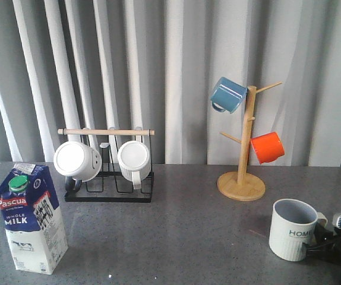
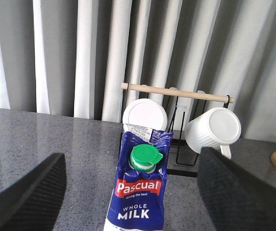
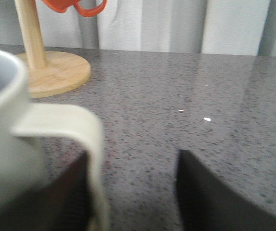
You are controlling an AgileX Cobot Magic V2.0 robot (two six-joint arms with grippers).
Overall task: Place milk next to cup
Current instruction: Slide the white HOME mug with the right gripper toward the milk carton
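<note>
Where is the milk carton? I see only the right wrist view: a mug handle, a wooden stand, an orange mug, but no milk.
Observer: The Pascual milk carton stands upright at the table's far left, across from the HOME mug at the far right.
Operator: Does the left tool hold it?
Observer: No. The left tool is open, one finger on each side of the carton, with gaps showing.
Operator: What is behind the carton?
Observer: A black rack with a wooden bar, holding two white mugs.
</note>
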